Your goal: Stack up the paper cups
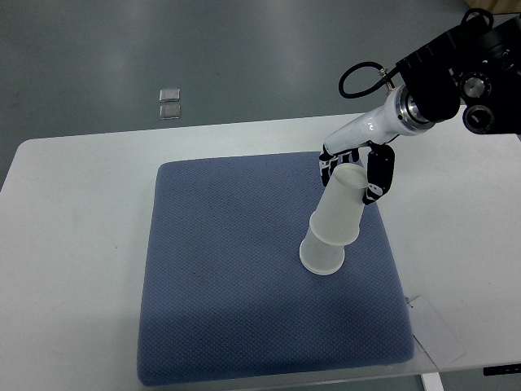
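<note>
Nearest the camera: front edge of the white rectangular table, with a thin white paper sheet lying at the lower right, partly tucked under the corner of the pad and running toward the table edge. Dark strip at the bottom right edge, too cropped to identify.

Blue square textured fabric pad covers the table middle. Most of it bare.

On the pad's right half: two white paper cups, both upside down. Lower white paper cup stands on the pad, rim down, only its bottom band visible. Upper white paper cup sits over it, tilted, base leaning up and right toward the hand. Whether it is fully seated, cannot tell; the overlap hides the lower cup's base.

Right hand, black fingers with white joints, closed around the upper cup's base end: one black finger on the cup's right side, others at its top left. Palm side hidden by the cup. White forearm rises to the upper right into a black joint block cut off by the frame edge; a black cable loop sits above it.

Left arm nowhere visible.

Far side: grey floor beyond the table, with two small clear square tiles close together, one above the other. Material unclear.

Count: two cups, one pad, one sheet, two floor squares, one hand.
</note>
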